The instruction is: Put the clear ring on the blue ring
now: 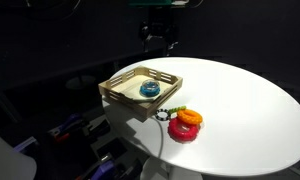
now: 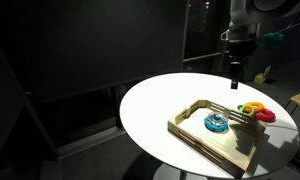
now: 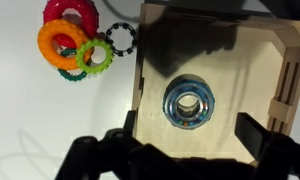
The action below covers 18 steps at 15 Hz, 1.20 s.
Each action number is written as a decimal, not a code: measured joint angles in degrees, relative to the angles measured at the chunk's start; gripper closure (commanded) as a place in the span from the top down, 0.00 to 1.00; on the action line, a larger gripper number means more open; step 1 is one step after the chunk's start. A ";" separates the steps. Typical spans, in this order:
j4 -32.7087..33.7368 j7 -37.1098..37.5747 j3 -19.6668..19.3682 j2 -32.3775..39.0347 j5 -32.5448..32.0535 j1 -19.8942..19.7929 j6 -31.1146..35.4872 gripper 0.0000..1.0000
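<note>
1. The white table [image 1: 252,105] carries everything. Your work area is the wooden tray [image 3: 160,50] near its edge, not the pile beside it.
2. The gripper [image 3: 175,152] hangs high above the tray with its fingers spread wide and nothing between them, so you are carrying nothing.
3. Ignore the orange ring [image 3: 60,42] and the red ring [image 3: 72,12], which are stacked outside the tray.
4. The blue ring [image 3: 169,110] lies flat on the tray floor, away from the walls.
5. The clear ring [image 3: 187,90] appears to sit on top of it as a pale glassy band around the hole, though the sheen makes this hard to confirm. I judge it placed. Check its centring in the wrist view. If you need to nudge it, descend straight and slowly, with your fingers wide of both rings and the tray's slatted wall.
</note>
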 measured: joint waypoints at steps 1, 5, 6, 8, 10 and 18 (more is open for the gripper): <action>0.02 0.02 -0.13 -1.13 0.00 -0.05 -1.23 1.00; 0.09 0.30 -0.84 -5.75 0.00 -0.53 -4.95 1.00; 0.10 0.71 -1.10 -6.94 0.00 -0.63 -5.38 1.00; 0.13 1.56 -1.58 -9.06 -0.01 -0.80 -5.94 1.00; 0.17 2.01 -1.96 -10.90 -0.01 -1.04 -6.22 1.00; 0.23 2.80 -2.48 -14.75 0.02 -1.22 -6.15 1.00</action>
